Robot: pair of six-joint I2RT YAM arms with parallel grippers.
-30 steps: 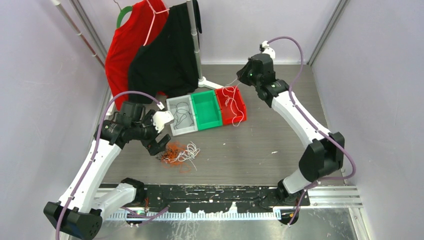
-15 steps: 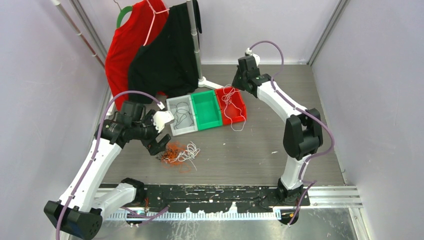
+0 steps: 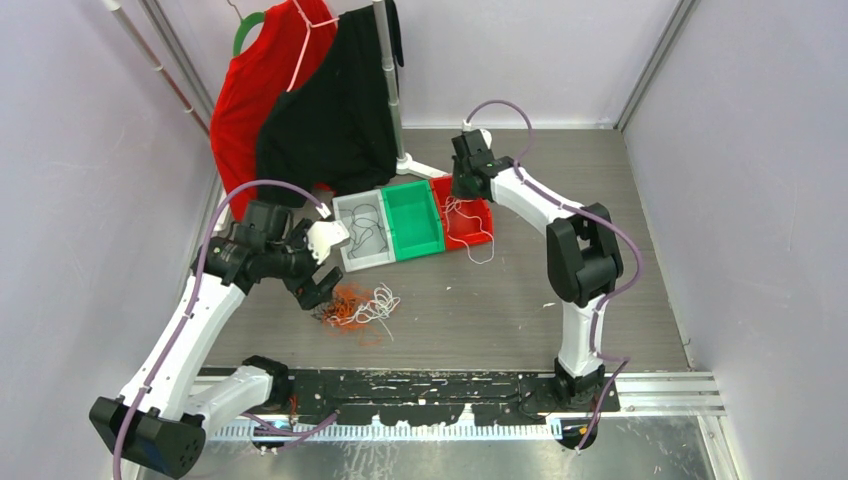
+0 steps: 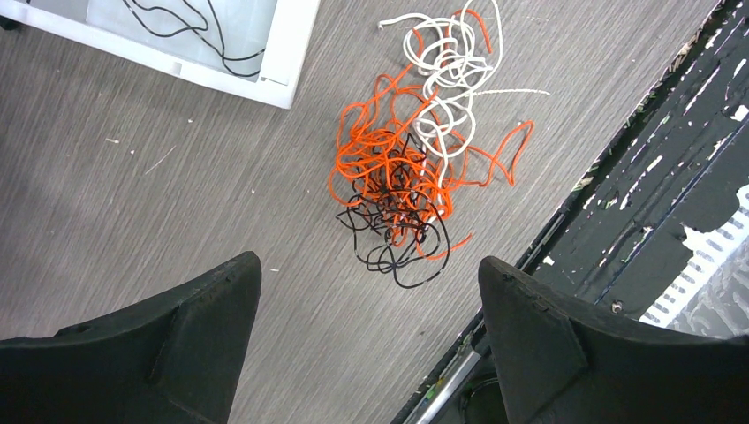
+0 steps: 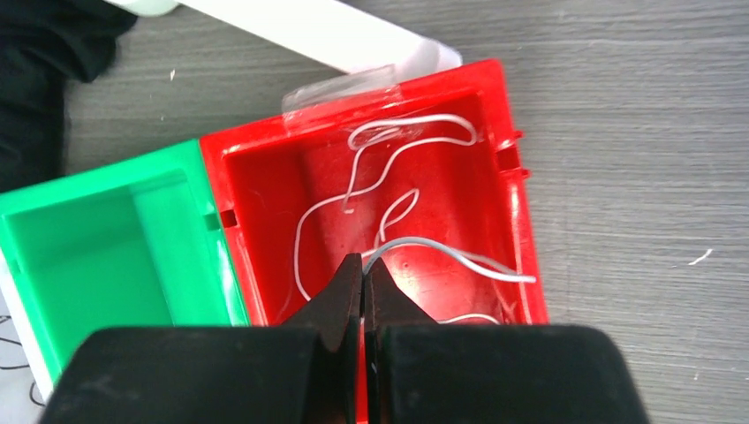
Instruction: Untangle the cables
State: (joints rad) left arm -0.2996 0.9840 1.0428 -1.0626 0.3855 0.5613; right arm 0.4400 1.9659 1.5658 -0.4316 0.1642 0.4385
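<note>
- Left pincer [image 3: 318, 290] [image 4: 366, 265]: released, its jaws standing wide apart above the tabletop [image 3: 520, 290], grasping nothing, just left of the tangle.
- Tangled cables [image 3: 358, 305] [image 4: 411, 168]: orange, white and black strands knotted in one loose heap on the bare tabletop, left of centre and toward the near edge. White loops lie at one end, black at the other and orange between.
- White bin [image 3: 340, 235] [image 4: 283, 53]: mid-tabletop, holding a black cable [image 3: 365, 228] [image 4: 190, 18].
- Green bin [image 3: 412, 218] [image 5: 97, 256]: touching the white bin's right side.
- Red bin [image 3: 487, 215] [image 5: 442, 203]: touching the green bin's right side. A white cable [image 3: 462, 215] [image 5: 477, 263] loops inside and trails over its near wall onto the tabletop.
- Right pincer [image 3: 462, 185] [image 5: 362, 265]: clenched, poised over the red bin, nipping the white cable at its fingertips.
</note>
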